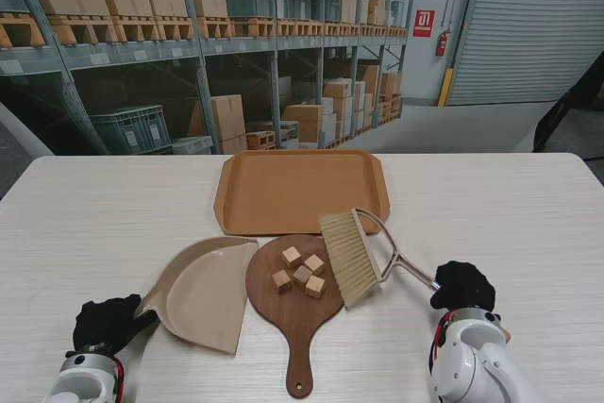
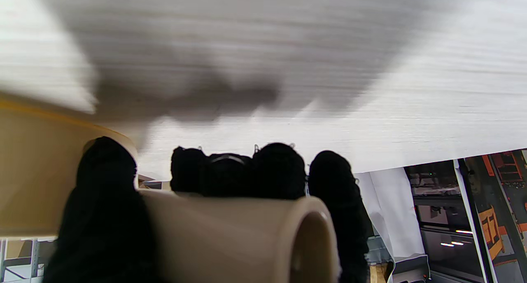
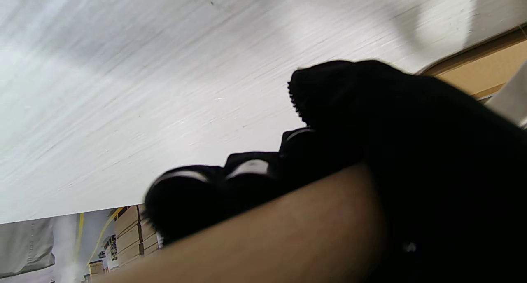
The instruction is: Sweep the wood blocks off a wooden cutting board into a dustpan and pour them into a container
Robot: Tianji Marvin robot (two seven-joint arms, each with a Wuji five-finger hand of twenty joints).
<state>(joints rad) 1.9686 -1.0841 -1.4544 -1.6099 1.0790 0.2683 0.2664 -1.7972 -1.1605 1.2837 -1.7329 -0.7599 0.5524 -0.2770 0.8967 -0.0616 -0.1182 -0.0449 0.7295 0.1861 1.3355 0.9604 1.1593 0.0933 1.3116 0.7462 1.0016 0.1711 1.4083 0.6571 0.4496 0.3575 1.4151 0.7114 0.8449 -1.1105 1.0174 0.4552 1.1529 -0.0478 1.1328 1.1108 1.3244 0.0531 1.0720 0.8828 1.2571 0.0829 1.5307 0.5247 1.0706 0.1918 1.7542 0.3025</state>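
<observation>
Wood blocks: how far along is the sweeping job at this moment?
Done: left hand grips the dustpan beside the cutting board; right hand grips the brush. In hand: bristles meet the board's right edge. Left: five wood blocks remain unswept; the tray holds none.

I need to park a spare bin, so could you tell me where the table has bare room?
Bare: table left of the tray, and right of it. Crowded: dustpan, cutting board, brush.

Black knit gloves are covering the left hand (image 1: 106, 323) and the right hand (image 1: 462, 285). Glossy white wrist casings are showing behind them, with thin red wiring running along each.
</observation>
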